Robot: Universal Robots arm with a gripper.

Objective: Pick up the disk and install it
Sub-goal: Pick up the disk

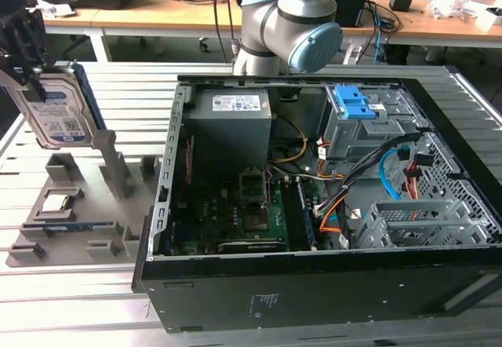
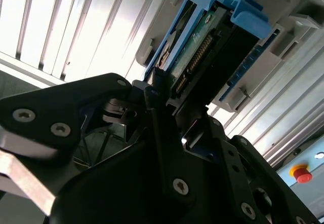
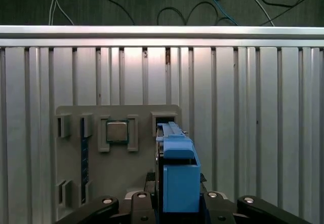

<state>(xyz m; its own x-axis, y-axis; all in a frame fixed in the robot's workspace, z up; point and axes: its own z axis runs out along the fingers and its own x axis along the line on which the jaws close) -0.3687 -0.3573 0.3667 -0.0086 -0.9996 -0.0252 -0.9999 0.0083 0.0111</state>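
Observation:
In the exterior view, the disk (image 1: 55, 110), a silver-grey drive with a white-and-blue label and blue side rails, hangs upright above the grey holder tray (image 1: 78, 233) at the exterior view's left. My gripper (image 1: 33, 80) is shut on its upper end, black fingers on either side. The second wrist view looks along the disk (image 2: 202, 51), showing its connector end and blue bracket between my gripper's (image 2: 174, 102) black fingers (image 2: 162, 133). Edge-on in the first wrist view, the disk (image 3: 177, 173) sits above an empty slot of the tray (image 3: 71, 183), held by my gripper (image 3: 177, 206).
An open computer case (image 1: 314, 292) lies at the exterior view's right, with a grey drive bay and blue latch (image 1: 353, 105) at its far side. The tray holds a small square chip (image 1: 56, 202) and upright posts (image 1: 110, 158). The arm's base (image 1: 290, 25) stands behind the case.

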